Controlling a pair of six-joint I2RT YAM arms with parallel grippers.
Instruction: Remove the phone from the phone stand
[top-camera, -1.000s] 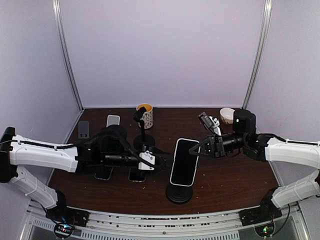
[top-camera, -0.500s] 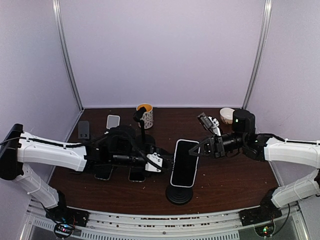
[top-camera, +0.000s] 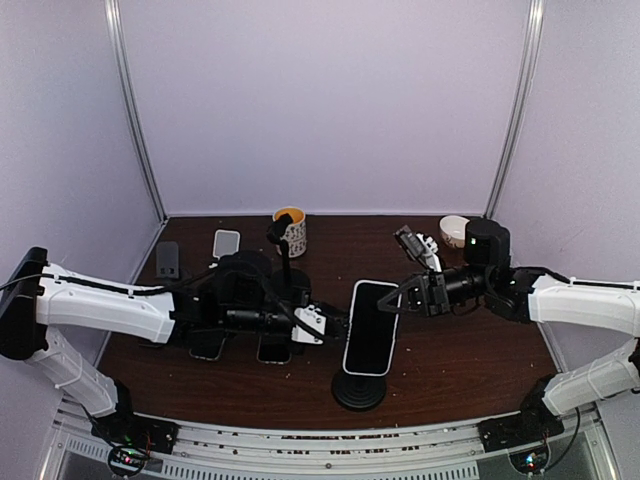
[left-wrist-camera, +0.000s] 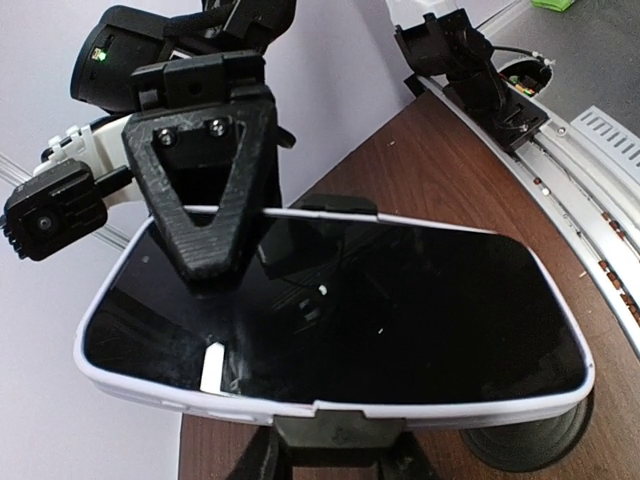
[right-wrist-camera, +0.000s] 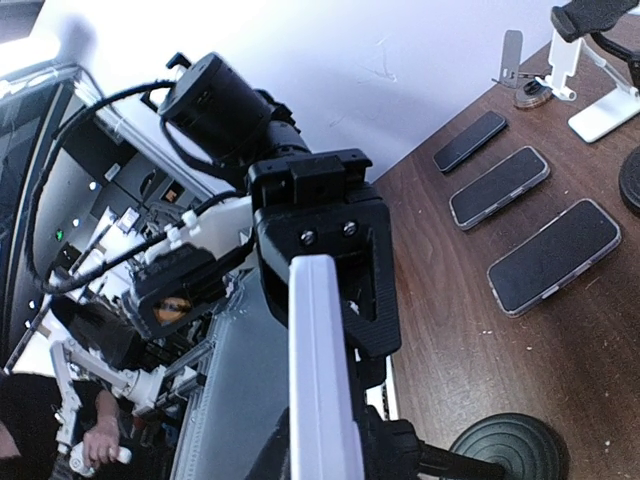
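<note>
Left end effector is now sitting further right than a second ago, reaching the left edge of the phone, which is resting tilted on the phone stand at mid table; whether its fingers are gripping cannot be told. Right end effector has its open fingers around the phone's upper right edge, one finger in front of the screen. Mug and bowl are standing at the back of the table, contents not discernible.

Top: high, from the near side, looks down on whole worktop.
Left wrist: close, faces phone screen.
Right wrist: close, phone edge-on.
Shared: phone.
</note>
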